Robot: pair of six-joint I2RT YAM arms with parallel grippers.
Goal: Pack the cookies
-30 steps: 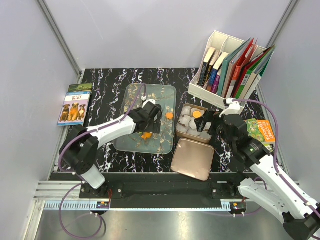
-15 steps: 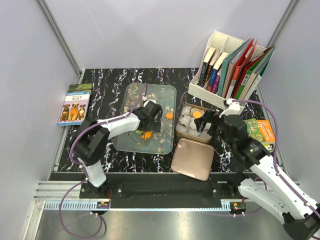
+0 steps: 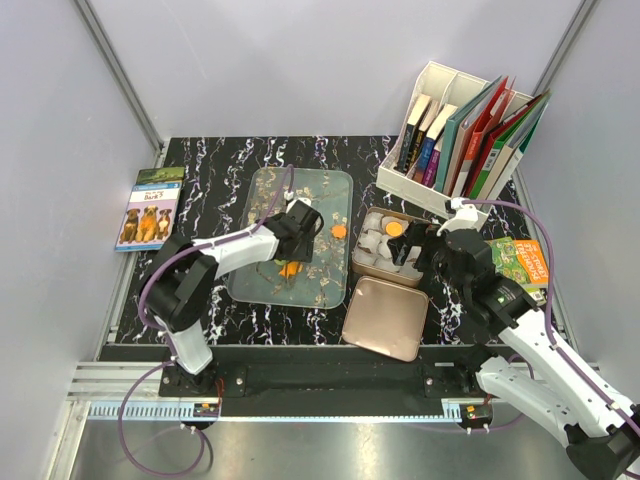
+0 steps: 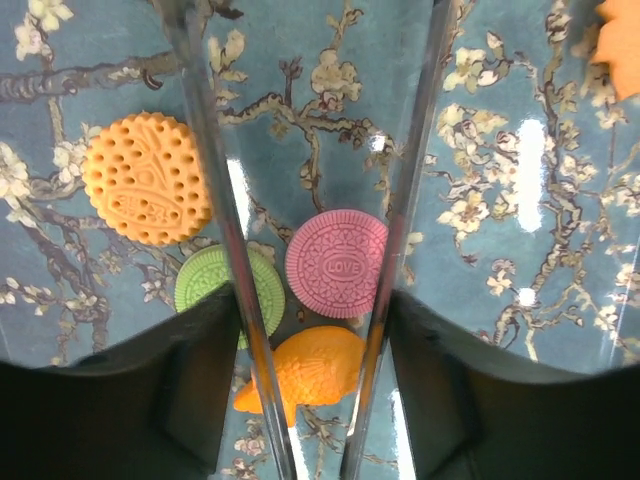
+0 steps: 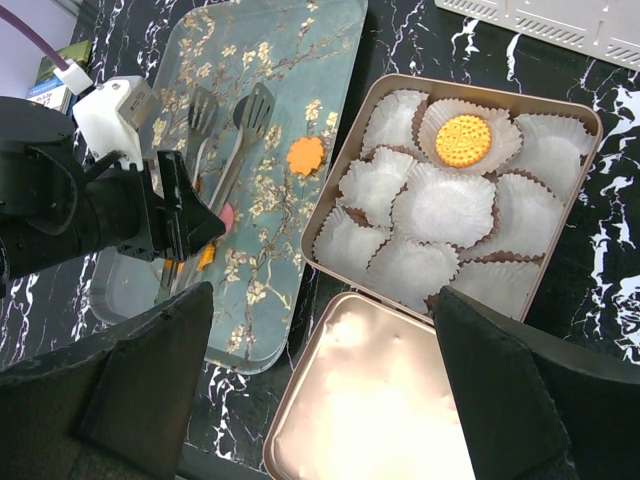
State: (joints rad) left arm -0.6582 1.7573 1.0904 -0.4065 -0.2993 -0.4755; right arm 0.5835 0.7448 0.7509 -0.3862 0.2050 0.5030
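My left gripper (image 3: 300, 230) is shut on metal tongs (image 4: 210, 200) and hovers low over the floral tray (image 3: 300, 185). The tongs' two arms are spread, with a pink cookie (image 4: 336, 263) and an orange fish-shaped cookie (image 4: 310, 370) between them. A green cookie (image 4: 215, 290) and a round orange cookie (image 4: 147, 178) lie just left of the tongs. An orange flower cookie (image 3: 340, 232) lies further right on the tray. One orange cookie (image 5: 464, 140) sits in a paper cup in the tin (image 5: 590, 125). My right gripper (image 5: 322, 292) is open and empty above the tin's right side.
The tin's lid (image 3: 385, 318) lies flat in front of the tin. White paper cups (image 5: 440, 205) fill the tin. A white rack of books (image 3: 465, 135) stands at the back right. Two books lie at the left, and two lie at the right.
My left gripper with the tongs has shifted slightly back over the tray, so the orange cookie below it shows more. The right arm has not moved.
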